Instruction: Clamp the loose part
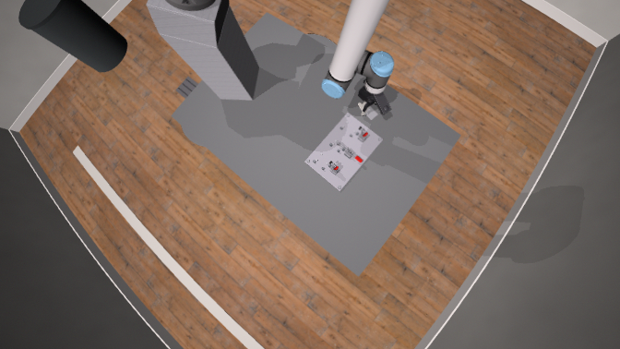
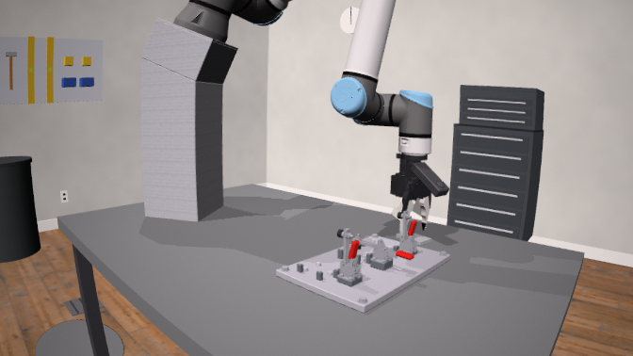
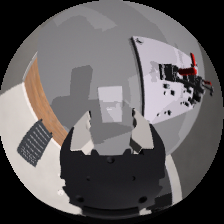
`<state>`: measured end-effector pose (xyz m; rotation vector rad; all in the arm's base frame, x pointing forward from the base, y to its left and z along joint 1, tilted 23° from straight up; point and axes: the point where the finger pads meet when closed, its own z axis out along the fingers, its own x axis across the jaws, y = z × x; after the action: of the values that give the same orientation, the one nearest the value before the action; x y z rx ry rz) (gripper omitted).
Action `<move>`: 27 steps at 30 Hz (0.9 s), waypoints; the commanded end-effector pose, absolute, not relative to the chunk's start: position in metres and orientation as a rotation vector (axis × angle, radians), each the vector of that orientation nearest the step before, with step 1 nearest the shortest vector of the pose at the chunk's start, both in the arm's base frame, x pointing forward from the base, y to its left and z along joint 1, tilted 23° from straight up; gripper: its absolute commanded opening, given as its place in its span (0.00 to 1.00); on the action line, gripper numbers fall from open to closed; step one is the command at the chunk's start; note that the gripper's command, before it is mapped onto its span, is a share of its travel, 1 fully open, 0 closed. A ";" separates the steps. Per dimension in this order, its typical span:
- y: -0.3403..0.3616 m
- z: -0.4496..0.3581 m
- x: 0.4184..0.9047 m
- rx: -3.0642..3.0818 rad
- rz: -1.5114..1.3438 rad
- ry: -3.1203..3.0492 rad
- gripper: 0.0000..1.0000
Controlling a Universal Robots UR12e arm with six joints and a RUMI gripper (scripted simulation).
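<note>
Three toggle clamps with red handles stand on the pale grey rectangular fixture plate. The black two-jaw end effector hangs fingers-down just past the plate's far end, about half open and holding nothing. In the wrist view a flat light-grey rectangular plate, which we take to be the loose part, lies on the dark grey bench directly under the gap between the fingers, beside the fixture and not yet in any nest. We judge the step in hand to be the pick. We should descend straight, keep the part centred between the fingers, and close across its narrower sides low enough to catch the edges without scraping the bench. We should also stay wide of the upright handle nearest the wrist. A thin plate may tilt or slip, so we lift it level. The bench top is matt and evenly grey. Around it are a brown plank floor, a tall grey arm pedestal, a dark drawer cabinet and a black bin.
</note>
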<state>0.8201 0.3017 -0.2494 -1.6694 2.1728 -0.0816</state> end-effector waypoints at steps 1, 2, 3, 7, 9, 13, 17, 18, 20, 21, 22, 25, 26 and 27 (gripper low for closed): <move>0.304 -0.253 0.827 -1.666 -0.087 2.169 0.59; 0.304 -0.254 0.827 -1.666 -0.087 2.169 0.59; 0.305 -0.255 0.827 -1.666 -0.087 2.169 0.59; 0.305 -0.258 0.828 -1.667 -0.086 2.169 0.59; 0.305 -0.258 0.828 -1.667 -0.086 2.169 0.59; 0.305 -0.257 0.828 -1.666 -0.086 2.169 0.59; 0.305 -0.256 0.828 -1.666 -0.087 2.169 0.59; 0.305 -0.256 0.828 -1.666 -0.087 2.169 0.59; 0.305 -0.256 0.828 -1.666 -0.087 2.169 0.59; 0.305 -0.256 0.828 -1.666 -0.087 2.169 0.59; 0.305 -0.256 0.828 -1.666 -0.087 2.169 0.59; 0.305 -0.256 0.828 -1.666 -0.087 2.169 0.00; 0.305 -0.256 0.828 -1.666 -0.087 2.169 0.00; 0.305 -0.256 0.828 -1.666 -0.087 2.169 0.00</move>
<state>0.8255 0.3036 -0.2591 -1.6681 2.1728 -0.0826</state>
